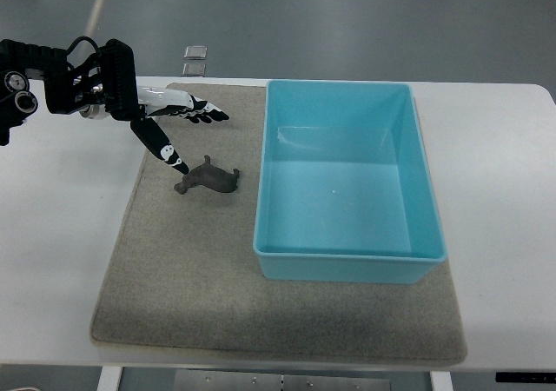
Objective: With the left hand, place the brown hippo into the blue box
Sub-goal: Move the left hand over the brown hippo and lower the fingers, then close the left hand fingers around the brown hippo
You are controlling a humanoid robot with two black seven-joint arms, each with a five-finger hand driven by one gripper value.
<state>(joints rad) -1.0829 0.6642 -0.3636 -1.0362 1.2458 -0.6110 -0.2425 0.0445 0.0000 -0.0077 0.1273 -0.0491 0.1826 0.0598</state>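
Observation:
A small brown hippo (210, 178) lies on the grey felt mat (200, 287), just left of the blue box (347, 261). The box is open-topped and holds nothing. My left hand (187, 130) comes in from the left edge and hovers above and to the left of the hippo. Its fingers (200, 109) are spread, pointing right, and the thumb (165, 152) reaches down toward the hippo's head without holding it. The right arm is out of view.
The mat lies on a white table (61, 261) whose front edge runs along the bottom. Two small square plates (195, 60) sit on the floor beyond the table's far edge.

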